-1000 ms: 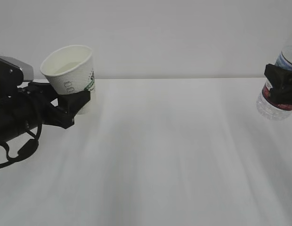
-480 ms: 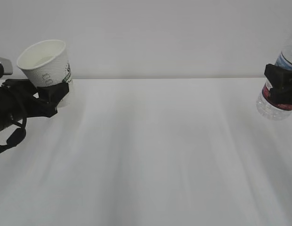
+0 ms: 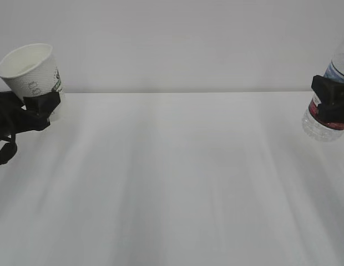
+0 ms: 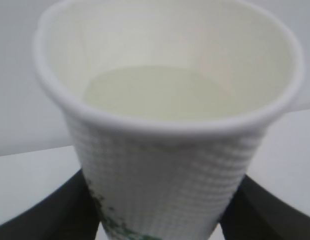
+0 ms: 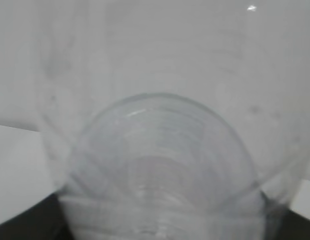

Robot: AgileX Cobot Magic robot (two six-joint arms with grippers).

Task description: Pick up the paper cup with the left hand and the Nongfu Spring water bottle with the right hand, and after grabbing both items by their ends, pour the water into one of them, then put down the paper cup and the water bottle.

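Leftward went the paper cup (image 3: 29, 75), clamped in the left gripper (image 3: 40, 105) above the bench (image 3: 172, 177) at the exterior view's edge; the right gripper (image 3: 330, 105) gripped the water bottle (image 3: 326, 124) (unmoved). Left wrist: water (image 4: 150, 92) pooled inside. Right wrist: upper bottle close-up.

Above the white table (image 3: 177, 177), the left hand (image 3: 33, 108) grips the paper cup (image 3: 32, 75) near its base at the table's far left edge — mouth tilted leftward — while at the far right edge the right hand (image 3: 330, 104) clamps the Nongfu Spring water bottle (image 3: 327, 119) clear of the surface.
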